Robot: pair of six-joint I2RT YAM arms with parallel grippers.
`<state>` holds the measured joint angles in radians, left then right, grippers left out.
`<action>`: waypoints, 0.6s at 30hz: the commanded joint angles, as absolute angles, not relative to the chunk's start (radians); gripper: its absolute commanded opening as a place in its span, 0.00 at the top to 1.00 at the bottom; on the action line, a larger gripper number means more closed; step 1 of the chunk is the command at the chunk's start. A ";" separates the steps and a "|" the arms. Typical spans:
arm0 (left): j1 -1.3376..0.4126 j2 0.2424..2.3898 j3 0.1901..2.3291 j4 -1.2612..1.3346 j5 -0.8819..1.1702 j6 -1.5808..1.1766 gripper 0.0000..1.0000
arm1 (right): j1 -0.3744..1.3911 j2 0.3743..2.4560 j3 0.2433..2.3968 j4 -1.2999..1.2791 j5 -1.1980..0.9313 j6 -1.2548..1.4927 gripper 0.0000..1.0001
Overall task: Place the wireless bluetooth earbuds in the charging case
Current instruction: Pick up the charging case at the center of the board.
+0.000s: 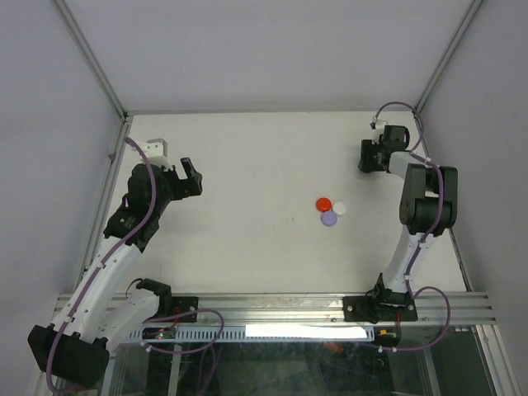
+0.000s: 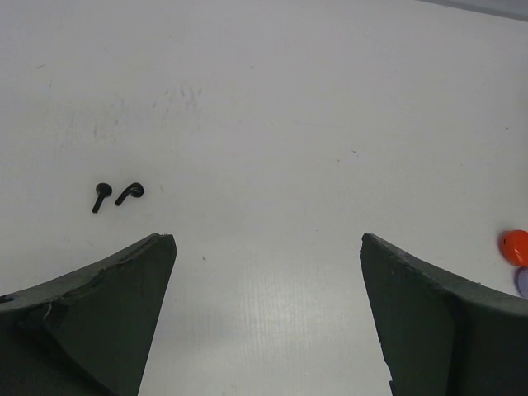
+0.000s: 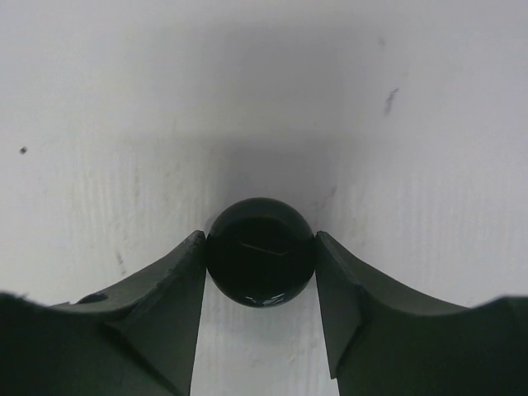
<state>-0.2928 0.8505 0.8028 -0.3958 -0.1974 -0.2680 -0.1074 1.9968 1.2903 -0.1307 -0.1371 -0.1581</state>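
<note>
Two small black earbuds (image 2: 101, 196) (image 2: 129, 194) with stems lie side by side on the white table, ahead and to the left of my left gripper (image 2: 266, 239). That gripper is wide open with nothing between its fingers, and hovers over the left side of the table (image 1: 191, 176). My right gripper (image 3: 260, 243) sits at the far right of the table (image 1: 367, 157). Both its fingers press on a glossy black round charging case (image 3: 261, 264) resting on the table. The case's lid is shut.
Three round pieces cluster in the middle right of the table: red (image 1: 324, 203), white (image 1: 340, 208) and lavender (image 1: 330, 219). The red one (image 2: 513, 246) shows at the right edge of the left wrist view. Metal frame rails and grey walls bound the table.
</note>
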 commanded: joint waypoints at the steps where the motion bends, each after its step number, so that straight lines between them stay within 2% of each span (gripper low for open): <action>1: -0.284 0.842 0.812 -0.327 -0.085 -0.308 0.01 | -0.048 1.845 1.223 -0.057 -0.145 -0.119 0.51; 11: -0.284 0.896 0.851 -0.321 0.142 -0.439 0.01 | 0.116 1.546 0.997 0.061 -0.209 0.000 0.52; 18: -0.287 0.958 0.836 -0.252 0.284 -0.638 0.01 | 0.279 1.328 0.872 0.157 -0.209 0.073 0.52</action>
<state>-0.2928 0.9405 0.8108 -0.3496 0.1570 -0.4942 0.2020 1.4521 0.9169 0.0223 -0.1978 0.0055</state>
